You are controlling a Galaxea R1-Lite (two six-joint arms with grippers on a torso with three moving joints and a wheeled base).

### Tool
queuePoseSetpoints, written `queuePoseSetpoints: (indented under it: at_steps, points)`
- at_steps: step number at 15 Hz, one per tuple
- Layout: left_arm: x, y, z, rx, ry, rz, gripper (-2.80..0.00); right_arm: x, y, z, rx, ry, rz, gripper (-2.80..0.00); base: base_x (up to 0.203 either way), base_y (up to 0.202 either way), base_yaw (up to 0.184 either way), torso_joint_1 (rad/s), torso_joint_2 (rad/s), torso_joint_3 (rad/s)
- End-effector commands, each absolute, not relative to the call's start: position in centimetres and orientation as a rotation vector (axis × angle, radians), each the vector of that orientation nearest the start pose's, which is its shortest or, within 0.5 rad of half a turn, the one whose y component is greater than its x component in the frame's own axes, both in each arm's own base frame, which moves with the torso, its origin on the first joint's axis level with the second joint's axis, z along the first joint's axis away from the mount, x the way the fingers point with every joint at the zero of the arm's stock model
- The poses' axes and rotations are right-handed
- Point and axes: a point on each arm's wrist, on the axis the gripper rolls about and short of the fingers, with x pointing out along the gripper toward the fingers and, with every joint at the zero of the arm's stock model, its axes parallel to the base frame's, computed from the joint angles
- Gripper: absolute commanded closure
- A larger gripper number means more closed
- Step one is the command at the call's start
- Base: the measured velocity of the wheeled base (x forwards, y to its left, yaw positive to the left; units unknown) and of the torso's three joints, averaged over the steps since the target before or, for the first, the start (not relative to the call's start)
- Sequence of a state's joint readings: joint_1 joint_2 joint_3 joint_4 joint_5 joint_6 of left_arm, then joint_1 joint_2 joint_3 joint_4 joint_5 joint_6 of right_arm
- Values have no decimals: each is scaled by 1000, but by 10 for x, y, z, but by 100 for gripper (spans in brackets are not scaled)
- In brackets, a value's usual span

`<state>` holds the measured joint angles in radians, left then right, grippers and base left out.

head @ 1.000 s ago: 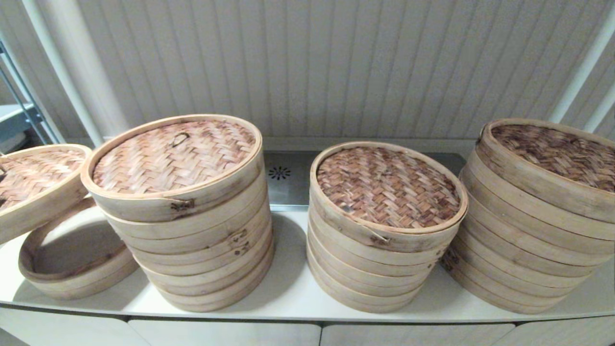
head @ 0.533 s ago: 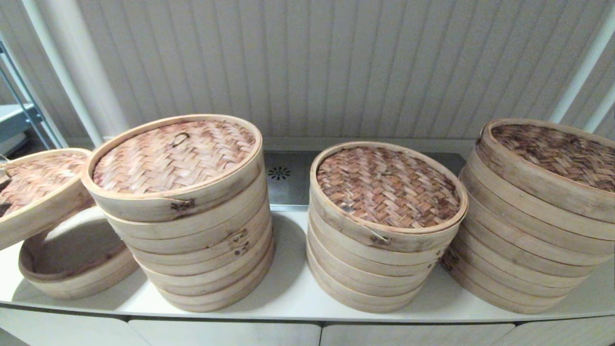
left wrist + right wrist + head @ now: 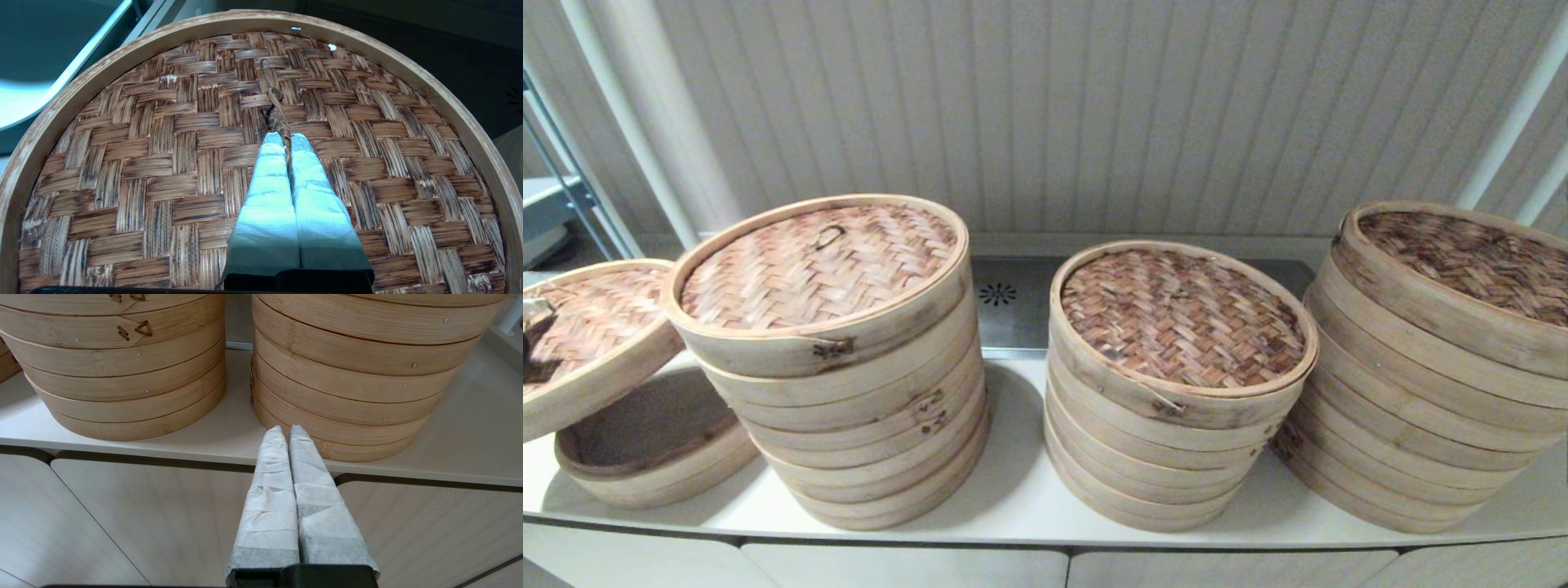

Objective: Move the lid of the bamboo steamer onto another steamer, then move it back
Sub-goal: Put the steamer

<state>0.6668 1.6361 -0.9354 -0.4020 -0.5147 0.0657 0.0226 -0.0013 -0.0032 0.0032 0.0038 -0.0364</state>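
A woven bamboo steamer lid [image 3: 588, 335] hangs tilted at the far left, above a single open steamer basket [image 3: 654, 457] on the counter. My left gripper [image 3: 286, 139] is shut on the lid's twisted loop handle [image 3: 274, 102]; in the head view only a sliver of that gripper [image 3: 533, 310] shows at the frame's left edge. The lid [image 3: 163, 163] fills the left wrist view. My right gripper [image 3: 286, 430] is shut with nothing in it, parked below the counter edge in front of the two right stacks.
Three lidded steamer stacks stand on the white counter [image 3: 1021, 498]: a tall one [image 3: 841, 359] right beside the held lid, a lower one [image 3: 1176, 384] in the middle, another [image 3: 1437, 367] at the far right. A metal drain panel [image 3: 1005, 302] lies behind, then the wall.
The held lid has sunk lower and tilted further over the open basket, drifting slightly right toward the tall stack. The right arm has not moved.
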Motion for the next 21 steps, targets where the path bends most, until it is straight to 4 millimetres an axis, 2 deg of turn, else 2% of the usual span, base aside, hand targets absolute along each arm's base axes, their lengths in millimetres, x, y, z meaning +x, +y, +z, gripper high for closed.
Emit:
queuePoseSetpoints:
  at_steps: [1, 3, 7, 11, 14, 21]
  points:
    - [249, 182, 190, -126, 292, 140, 0, -23, 0, 76, -37, -7, 27, 0, 0, 0, 0, 0, 0, 0]
    - [252, 184, 178, -124, 293, 137, 0, -23, 0, 76, -37, -7, 27, 0, 0, 0, 0, 0, 0, 0]
    - [273, 192, 160, -91, 252, 127, 0, -23, 0, 76, -37, -7, 27, 0, 0, 0, 0, 0, 0, 0]
    - [299, 172, 137, -43, 265, 116, 0, -23, 0, 76, -37, -7, 27, 0, 0, 0, 0, 0, 0, 0]
    - [306, 157, 126, -11, 252, 97, 0, -23, 0, 76, -37, -7, 27, 0, 0, 0, 0, 0, 0, 0]
    - [305, 157, 117, -27, 275, 96, 0, -23, 0, 76, -37, -7, 27, 0, 0, 0, 0, 0, 0, 0]
